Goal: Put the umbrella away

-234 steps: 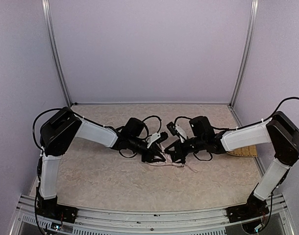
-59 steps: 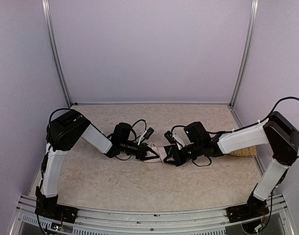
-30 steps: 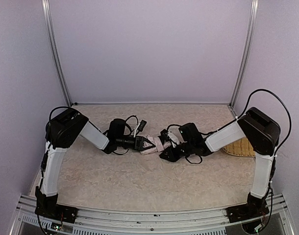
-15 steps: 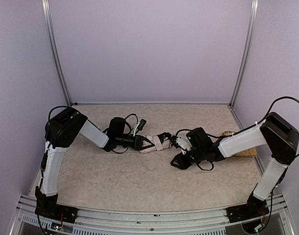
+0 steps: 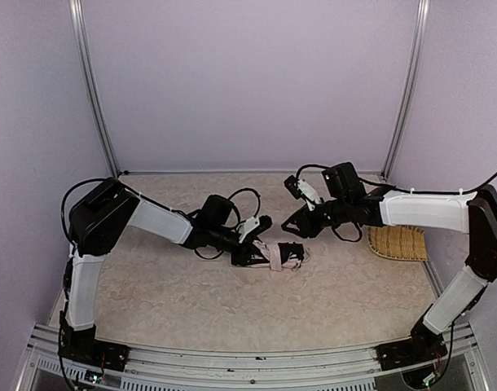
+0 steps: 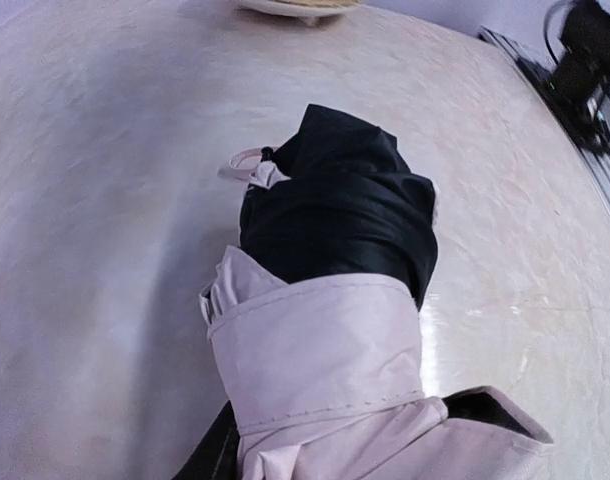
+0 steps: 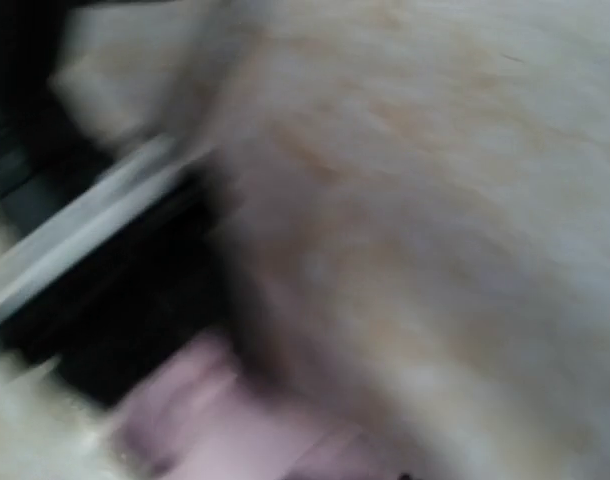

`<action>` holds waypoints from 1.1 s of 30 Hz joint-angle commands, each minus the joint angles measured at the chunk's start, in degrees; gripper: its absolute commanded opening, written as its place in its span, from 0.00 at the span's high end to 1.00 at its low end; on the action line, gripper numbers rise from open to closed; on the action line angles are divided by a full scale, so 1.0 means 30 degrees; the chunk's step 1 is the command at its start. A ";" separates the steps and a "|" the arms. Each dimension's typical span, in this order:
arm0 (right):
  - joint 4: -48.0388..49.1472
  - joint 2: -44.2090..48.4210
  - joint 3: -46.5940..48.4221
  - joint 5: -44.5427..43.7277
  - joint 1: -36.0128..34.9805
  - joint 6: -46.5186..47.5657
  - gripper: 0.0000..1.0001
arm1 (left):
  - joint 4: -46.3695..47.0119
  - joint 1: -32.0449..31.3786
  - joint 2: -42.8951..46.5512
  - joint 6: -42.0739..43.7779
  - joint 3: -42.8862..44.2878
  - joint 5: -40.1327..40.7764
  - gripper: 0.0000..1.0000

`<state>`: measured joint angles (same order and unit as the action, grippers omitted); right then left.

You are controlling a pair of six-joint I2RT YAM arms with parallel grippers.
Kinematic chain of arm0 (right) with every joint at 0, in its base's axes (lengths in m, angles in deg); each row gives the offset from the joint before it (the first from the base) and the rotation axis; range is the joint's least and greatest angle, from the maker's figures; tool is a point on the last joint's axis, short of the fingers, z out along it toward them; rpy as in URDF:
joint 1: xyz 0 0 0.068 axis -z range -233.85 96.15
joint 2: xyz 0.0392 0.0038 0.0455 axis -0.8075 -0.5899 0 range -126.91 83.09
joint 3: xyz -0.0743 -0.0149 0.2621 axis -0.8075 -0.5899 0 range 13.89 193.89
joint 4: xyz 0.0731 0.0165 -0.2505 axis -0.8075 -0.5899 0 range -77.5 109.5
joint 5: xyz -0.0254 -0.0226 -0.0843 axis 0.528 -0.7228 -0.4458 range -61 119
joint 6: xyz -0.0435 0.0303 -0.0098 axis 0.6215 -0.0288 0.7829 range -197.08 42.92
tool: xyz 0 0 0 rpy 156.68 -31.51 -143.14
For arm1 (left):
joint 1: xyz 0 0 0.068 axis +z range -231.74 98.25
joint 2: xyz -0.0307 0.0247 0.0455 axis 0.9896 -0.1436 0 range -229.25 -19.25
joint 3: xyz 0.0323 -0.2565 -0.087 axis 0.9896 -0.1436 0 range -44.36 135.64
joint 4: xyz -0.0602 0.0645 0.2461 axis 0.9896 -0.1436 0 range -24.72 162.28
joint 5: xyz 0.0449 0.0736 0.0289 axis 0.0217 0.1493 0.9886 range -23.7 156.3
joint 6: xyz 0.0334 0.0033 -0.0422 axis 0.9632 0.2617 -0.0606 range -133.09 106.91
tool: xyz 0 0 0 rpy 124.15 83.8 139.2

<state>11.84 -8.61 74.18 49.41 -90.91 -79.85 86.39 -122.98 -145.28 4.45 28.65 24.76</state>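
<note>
Bench (image 5: 175,301) centre carries the umbrella (image 5: 283,256), well off every edge, with your left gripper (image 5: 250,254) jaws clamped on its end and hidden under fabric. Your right gripper (image 5: 294,224) hovers near it, jaws spread; its wrist view is pure blur.

The umbrella (image 6: 315,350) is matt pale pink cloth with a stitched hem, and its black lining (image 6: 335,215) has a faint sheen. The table (image 6: 105,150) is smooth, marbled beige and slightly glossy. The mat (image 5: 398,242) at 3 o'clock is coarse woven straw.

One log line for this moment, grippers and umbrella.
left gripper: shut on umbrella | right gripper: apart from umbrella | umbrella: collapsed, lying on table
</note>
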 commanded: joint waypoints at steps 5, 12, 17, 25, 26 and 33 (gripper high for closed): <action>-0.1844 -0.0062 -0.0303 0.0436 0.0437 0.1124 0.60 | 0.0166 -0.1325 0.2089 0.4886 -0.2880 0.4332 0.12; -0.2562 -0.0372 -0.0125 0.1804 0.0321 0.2851 0.57 | 0.1952 -0.0483 0.5075 0.5191 -0.5447 0.2171 0.01; -0.2765 -0.0710 0.0033 0.2756 -0.0693 0.3982 0.56 | 0.3491 0.0264 0.6427 0.3207 -0.7223 0.0770 0.01; -0.3310 -0.1126 -0.0637 -0.2927 -0.3571 0.6206 0.34 | 0.5172 0.1051 0.6867 0.0807 -0.8892 0.1393 0.01; -0.3314 -0.1304 -0.0635 -0.3595 -0.3726 0.6423 0.31 | 0.5174 0.1054 0.6905 0.0797 -0.8930 0.1410 0.01; -0.2988 -0.3259 0.0123 -0.7510 -0.4246 0.7117 0.28 | 0.5433 0.1103 0.7414 0.0772 -0.9267 0.1743 0.01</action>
<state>3.29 -14.86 73.20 36.56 -103.06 -60.31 100.33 -119.72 -125.46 7.64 1.92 29.31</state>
